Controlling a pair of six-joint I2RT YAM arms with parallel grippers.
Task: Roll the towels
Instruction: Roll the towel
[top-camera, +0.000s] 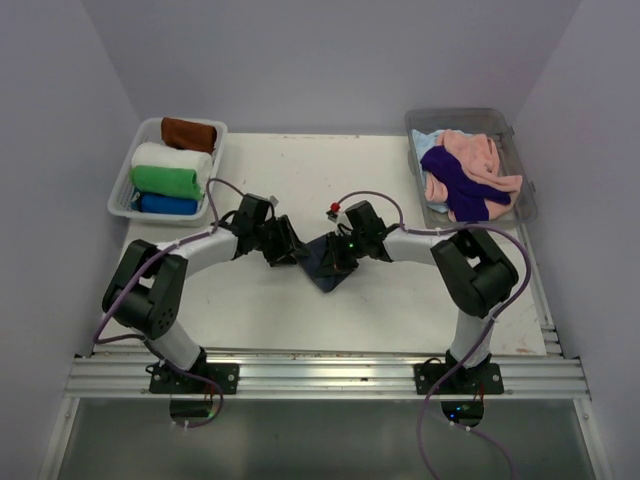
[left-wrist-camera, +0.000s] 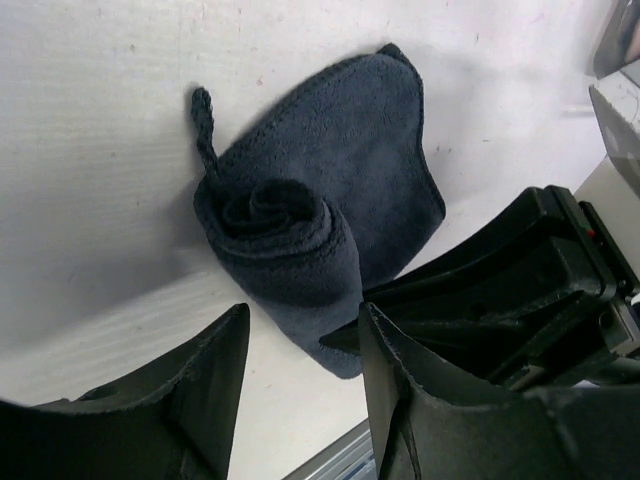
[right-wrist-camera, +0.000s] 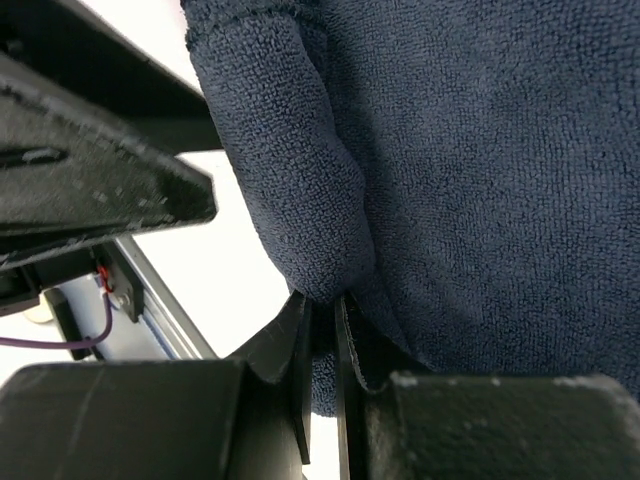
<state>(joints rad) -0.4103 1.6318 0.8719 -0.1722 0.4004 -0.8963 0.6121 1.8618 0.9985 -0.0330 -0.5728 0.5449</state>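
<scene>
Our right pincer (right-wrist-camera: 322, 300) pinches an edge of the one dark grey-blue towel (left-wrist-camera: 340, 170), which lies half rolled on the worktop (top-camera: 300, 180). Our left pincer (left-wrist-camera: 304, 312) stands spread at its rolled end. We count four rolled towels (top-camera: 165, 181) in the left bin (top-camera: 120, 195) and three loose towels (top-camera: 470, 155) in the right bin (top-camera: 470, 116).

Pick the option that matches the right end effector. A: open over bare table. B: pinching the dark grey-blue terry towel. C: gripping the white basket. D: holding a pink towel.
B: the right wrist view shows the right end effector with its jaws closed on an edge of the dark grey-blue terry towel.
</scene>
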